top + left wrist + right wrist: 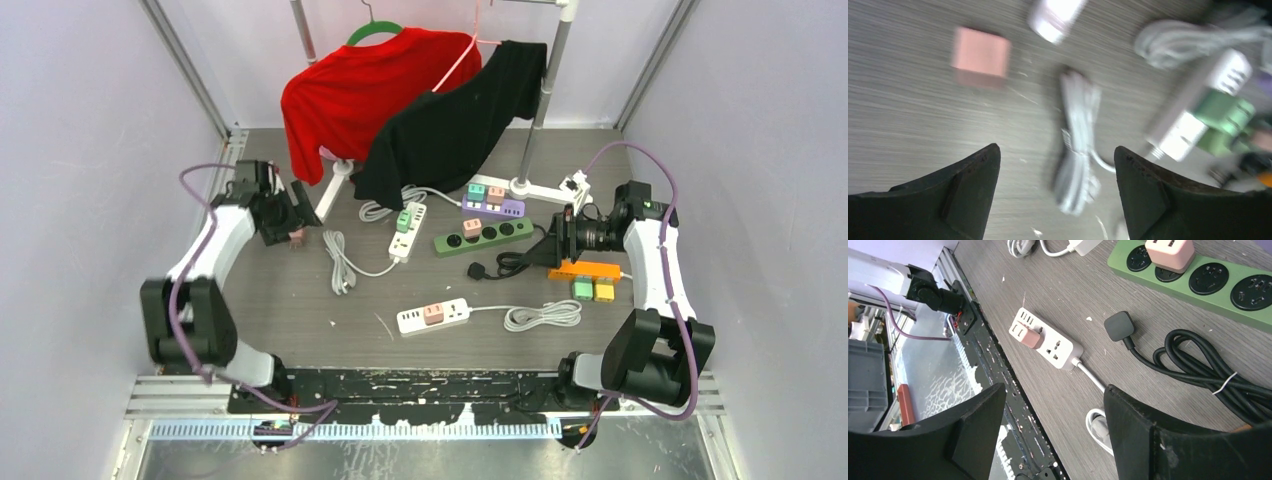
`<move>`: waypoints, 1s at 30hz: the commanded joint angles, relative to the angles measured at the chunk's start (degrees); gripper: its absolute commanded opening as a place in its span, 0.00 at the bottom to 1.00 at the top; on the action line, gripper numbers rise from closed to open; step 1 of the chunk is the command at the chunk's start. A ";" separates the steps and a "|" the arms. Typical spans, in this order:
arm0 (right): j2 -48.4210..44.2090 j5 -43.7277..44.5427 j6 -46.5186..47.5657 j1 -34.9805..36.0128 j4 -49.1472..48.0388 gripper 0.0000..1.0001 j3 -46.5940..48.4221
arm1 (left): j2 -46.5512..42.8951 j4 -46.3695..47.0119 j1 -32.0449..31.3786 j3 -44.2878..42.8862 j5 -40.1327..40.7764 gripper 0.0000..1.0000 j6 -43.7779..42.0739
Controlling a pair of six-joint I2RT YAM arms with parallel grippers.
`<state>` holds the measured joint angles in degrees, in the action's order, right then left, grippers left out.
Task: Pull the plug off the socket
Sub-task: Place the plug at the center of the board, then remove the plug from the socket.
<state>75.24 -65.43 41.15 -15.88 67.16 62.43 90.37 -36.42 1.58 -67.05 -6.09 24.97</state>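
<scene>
1. The left gripper (1056, 152) hovers over the grey table (300, 330) at its left side, fingers spread wide and holding nothing.
2. A loose pink plug (980, 56) lies on the bare tabletop just ahead of that gripper, free of any socket; the left wrist view is blurred.
3. Beside it lie a coiled white cable (1077, 150) and a white power strip (1175, 137) with a green plug (1225, 119) seated in it.
4. The right gripper (1053, 390) hangs at the table's right side, jaws wide apart and empty, near an orange power strip (597, 269).
5. Ahead of it, a second white strip (1060, 347) carries a pink adapter (1030, 336).
6. A green power strip (505, 231) holds another pink adapter (1169, 252), with a black plug (1119, 326) and its bundled black cord (1198, 370) lying unplugged nearby.
</scene>
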 commanded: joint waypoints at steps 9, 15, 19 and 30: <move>0.61 -7.65 24.01 -0.15 18.72 0.77 3.06 | -39.17 25.80 -19.19 26.79 -24.01 0.87 13.02; 0.22 -7.74 35.27 -0.21 26.41 0.77 3.87 | -52.69 37.56 -32.66 36.18 -18.15 0.90 16.45; -0.44 -7.72 35.39 -0.20 25.58 0.77 3.08 | -56.92 41.19 -36.61 40.73 -15.23 0.90 19.11; -0.34 -8.28 37.91 -0.21 26.02 0.77 2.08 | -53.00 43.61 -38.67 44.00 -15.55 0.88 14.70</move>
<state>76.38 -71.31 75.96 -15.90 91.50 64.34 34.79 2.04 -36.07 -22.37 -21.41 43.97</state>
